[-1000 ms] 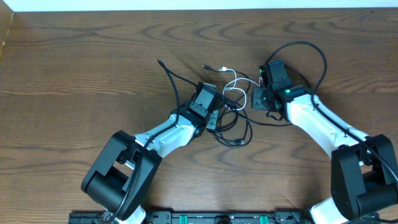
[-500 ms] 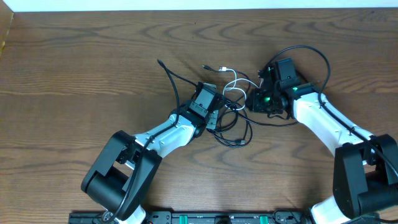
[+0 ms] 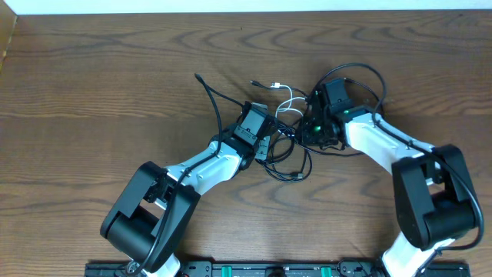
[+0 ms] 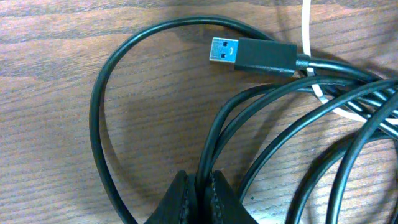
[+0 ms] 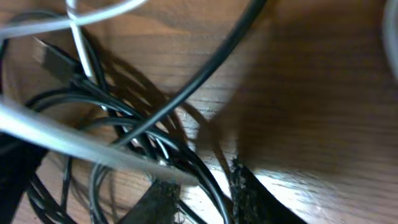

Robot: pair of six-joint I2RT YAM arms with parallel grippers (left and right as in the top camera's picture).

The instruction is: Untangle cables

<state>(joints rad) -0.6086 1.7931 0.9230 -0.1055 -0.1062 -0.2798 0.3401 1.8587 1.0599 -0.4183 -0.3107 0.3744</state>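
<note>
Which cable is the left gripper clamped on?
A black cable, pinched in the shut left gripper. The white cable lies apart from the gripper, beyond the blue-tipped plug.

Likely a robotics lab: a white-and-black left arm and right arm mounted at a wood-grain worktop.

Dark wood-grain table; tangled black and white cables lie on it.
</note>
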